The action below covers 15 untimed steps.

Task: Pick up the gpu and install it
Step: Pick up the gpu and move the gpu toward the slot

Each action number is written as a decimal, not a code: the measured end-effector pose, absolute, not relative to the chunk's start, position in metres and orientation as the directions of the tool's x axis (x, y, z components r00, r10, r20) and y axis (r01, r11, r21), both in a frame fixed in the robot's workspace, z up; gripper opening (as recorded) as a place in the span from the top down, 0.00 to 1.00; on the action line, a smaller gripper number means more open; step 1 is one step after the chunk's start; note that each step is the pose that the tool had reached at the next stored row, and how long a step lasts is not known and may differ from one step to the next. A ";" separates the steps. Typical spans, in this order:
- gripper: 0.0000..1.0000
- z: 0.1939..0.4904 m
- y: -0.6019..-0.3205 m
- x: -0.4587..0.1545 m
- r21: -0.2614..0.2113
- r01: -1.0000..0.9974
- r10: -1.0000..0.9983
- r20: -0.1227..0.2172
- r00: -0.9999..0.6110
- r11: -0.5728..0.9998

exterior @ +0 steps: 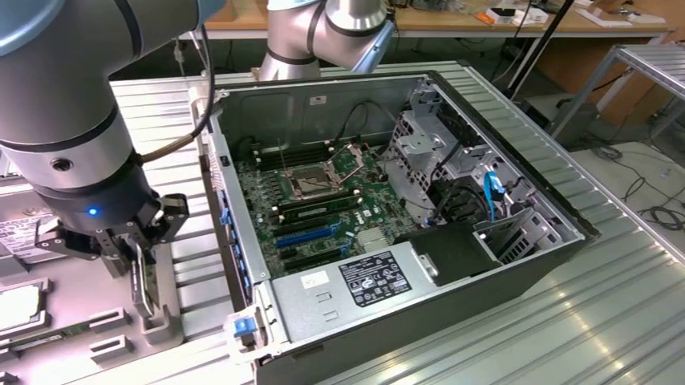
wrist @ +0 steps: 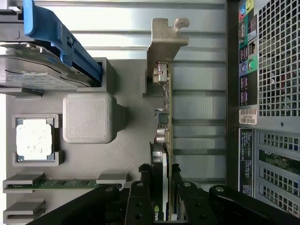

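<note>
The gpu (wrist: pixel 165 117) stands on edge, its silver end bracket (wrist: pixel 165 40) farthest from the wrist, with the green board edge and black cooler (wrist: pixel 158 161) running back toward it. My gripper (wrist: pixel 161 199) is shut on the gpu, one black finger (wrist: pixel 139 197) pressed against each face of the card. In the exterior view the gripper (exterior: pixel 134 265) hangs over the grey parts tray (exterior: pixel 96 321) at the exterior view's left. The gpu (exterior: pixel 140 285) is upright beneath it, just beside the open computer case (exterior: pixel 535 265).
On the tray lie a hard drive with a blue bracket (wrist: pixel 42 70), a processor (wrist: pixel 33 139) and a memory stick (wrist: pixel 61 183). Inside the case, the motherboard has blue card slots (exterior: pixel 305 237) beside the power supply (exterior: pixel 370 277). The case's rear panel (wrist: pixel 272 93) is close by.
</note>
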State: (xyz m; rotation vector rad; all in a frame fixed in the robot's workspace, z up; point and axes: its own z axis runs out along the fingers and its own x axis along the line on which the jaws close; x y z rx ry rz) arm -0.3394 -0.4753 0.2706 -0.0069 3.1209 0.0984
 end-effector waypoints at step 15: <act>0.73 0.294 -0.475 -0.339 0.063 -0.005 -0.004 -0.019 -1.000 0.998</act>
